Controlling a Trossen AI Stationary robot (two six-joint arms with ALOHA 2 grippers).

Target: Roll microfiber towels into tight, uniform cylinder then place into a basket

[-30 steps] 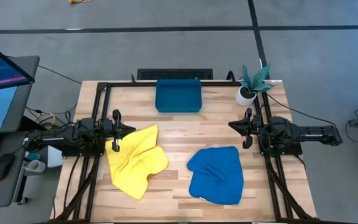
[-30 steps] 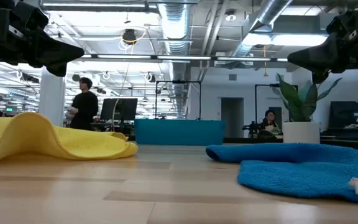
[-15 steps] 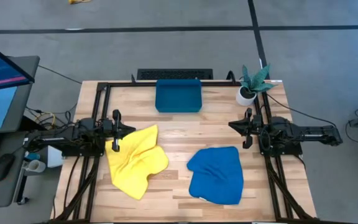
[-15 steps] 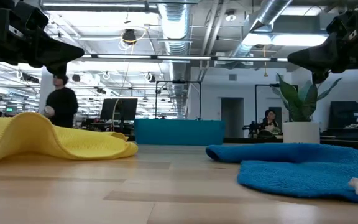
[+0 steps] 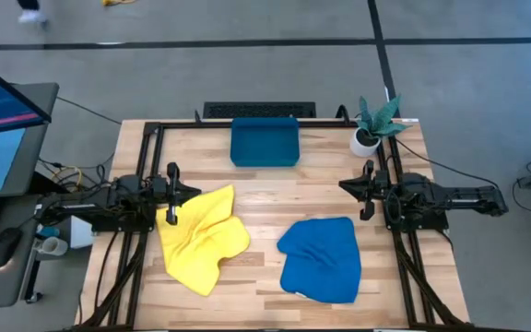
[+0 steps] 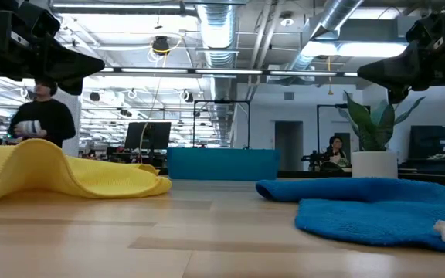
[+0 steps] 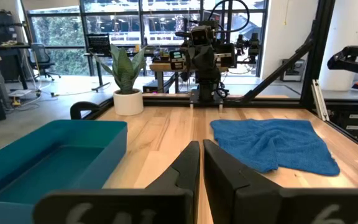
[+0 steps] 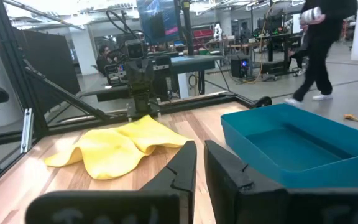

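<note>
Behind your wooden table [image 5: 256,184] a person [image 6: 41,116] has walked further across the workshop; on the table nothing has moved. Your left gripper [image 5: 171,195], fingers shut and empty, hovers just beside the crumpled yellow towel [image 5: 201,236]. Your right gripper [image 5: 368,190], nearly closed and empty, hangs near the blue towel [image 5: 321,260]. The teal basket [image 5: 265,141] sits ahead, between both. Rolling hasn't started.
</note>
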